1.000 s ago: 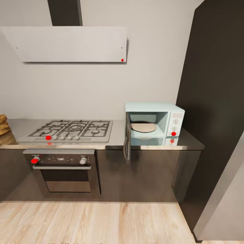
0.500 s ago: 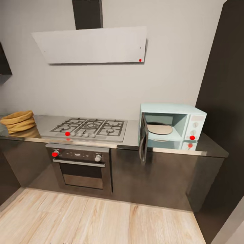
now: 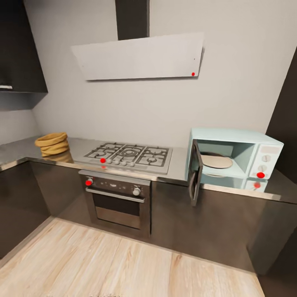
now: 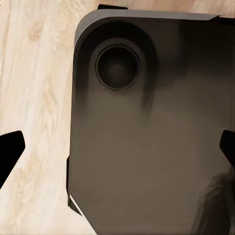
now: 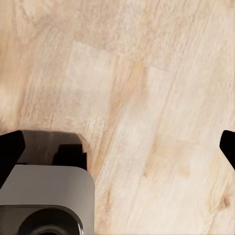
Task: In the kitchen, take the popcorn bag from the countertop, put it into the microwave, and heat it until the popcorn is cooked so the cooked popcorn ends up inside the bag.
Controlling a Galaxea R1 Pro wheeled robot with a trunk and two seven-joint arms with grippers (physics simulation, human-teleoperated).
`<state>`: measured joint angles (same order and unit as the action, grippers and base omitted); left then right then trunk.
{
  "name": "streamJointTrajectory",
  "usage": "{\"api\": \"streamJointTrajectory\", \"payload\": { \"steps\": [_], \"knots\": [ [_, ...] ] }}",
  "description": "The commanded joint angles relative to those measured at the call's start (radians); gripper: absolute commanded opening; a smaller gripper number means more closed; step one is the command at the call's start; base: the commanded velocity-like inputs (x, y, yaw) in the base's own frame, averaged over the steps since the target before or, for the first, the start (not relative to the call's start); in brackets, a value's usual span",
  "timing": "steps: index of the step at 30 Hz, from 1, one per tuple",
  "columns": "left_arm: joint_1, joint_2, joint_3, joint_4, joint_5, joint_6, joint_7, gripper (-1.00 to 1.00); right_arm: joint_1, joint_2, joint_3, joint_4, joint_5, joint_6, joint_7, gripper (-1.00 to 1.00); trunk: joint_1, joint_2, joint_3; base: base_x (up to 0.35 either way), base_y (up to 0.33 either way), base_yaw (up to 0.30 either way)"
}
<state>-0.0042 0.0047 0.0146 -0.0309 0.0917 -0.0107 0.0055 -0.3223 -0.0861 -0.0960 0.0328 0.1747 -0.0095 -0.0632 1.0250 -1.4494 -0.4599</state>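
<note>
- The left gripper is seen in its wrist view with the two dark fingertips spread to the far left and right edges of the frame, nothing held between them; a dark rounded body of the robot's base and the wood floor lie beneath.
- The right gripper is likewise spread wide and empty in its wrist view, aimed down at the floor, with a pale grey corner of the base at the lower left of that frame.
- In the head view the popcorn bag sits at the left of the frame on the countertop, well apart from the microwave at the right, with the gas hob and oven between them.
- The bag is seen squat and upright, its rolled rim and mouth facing up; its broader axis is judged to run roughly across the frame. Its contents cannot be told.
- The microwave door is already swung open toward the floor side, the beige turntable bare.
- Progress is judged early: the door is open, yet the bag is not yet grasped; carrying, loading, closing and heating all remain.
</note>
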Motion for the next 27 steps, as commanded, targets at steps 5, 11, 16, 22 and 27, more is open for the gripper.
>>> {"api": "streamJointTrajectory", "payload": {
  "steps": [5,11,16,22,27],
  "knots": [
    [0.000,0.000,0.001,0.000,0.010,-0.002,0.001,1.00,-0.001,0.000,-0.008,0.002,0.011,-0.002,-0.002,1.00,0.000,-0.001,0.001,0.000,0.000,0.279],
    [0.000,0.000,0.001,0.000,0.010,-0.002,0.001,1.00,-0.001,0.000,-0.008,0.002,0.011,-0.002,0.004,1.00,0.000,-0.001,0.004,0.000,0.000,0.267],
    [0.000,0.000,0.001,0.000,0.010,-0.002,0.001,1.00,-0.001,0.013,-0.007,0.002,0.011,0.000,0.007,1.00,0.000,-0.001,0.004,0.000,0.000,0.070],
    [0.000,0.000,0.001,0.000,0.010,-0.001,0.001,1.00,-0.001,0.016,-0.004,0.002,0.011,-0.001,0.009,1.00,0.000,-0.001,0.004,0.000,0.000,0.241],
    [0.000,0.000,0.001,0.000,0.010,-0.001,0.001,1.00,-0.001,0.015,-0.004,0.002,0.011,-0.001,0.010,1.00,0.000,-0.001,0.004,0.000,0.000,0.277]
  ]
}}
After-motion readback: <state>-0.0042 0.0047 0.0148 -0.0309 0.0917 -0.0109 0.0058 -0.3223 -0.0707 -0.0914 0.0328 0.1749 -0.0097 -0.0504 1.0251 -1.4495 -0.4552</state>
